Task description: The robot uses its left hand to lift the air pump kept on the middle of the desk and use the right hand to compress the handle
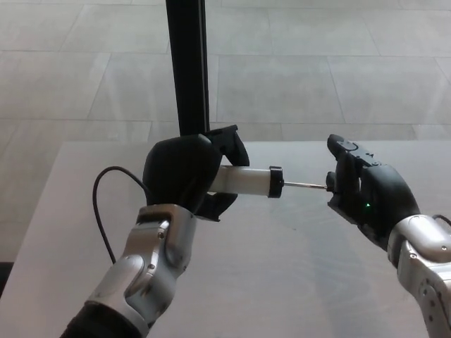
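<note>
My left hand [184, 172] is shut on the white barrel of the air pump [243, 180] and holds it lying sideways above the pale desk [282, 274]. The barrel ends in a black cap [275, 182], from which a short length of thin metal rod [304, 186] runs right. My right hand [366, 197] is at the rod's end with its fingers open at the handle, which is hidden inside the hand. A black hose [102, 204] loops down from behind my left hand.
A black vertical post [187, 67] stands just behind the desk's far edge. Beyond it lies a tiled floor [317, 63]. The desk's left edge [32, 211] runs diagonally near my left arm.
</note>
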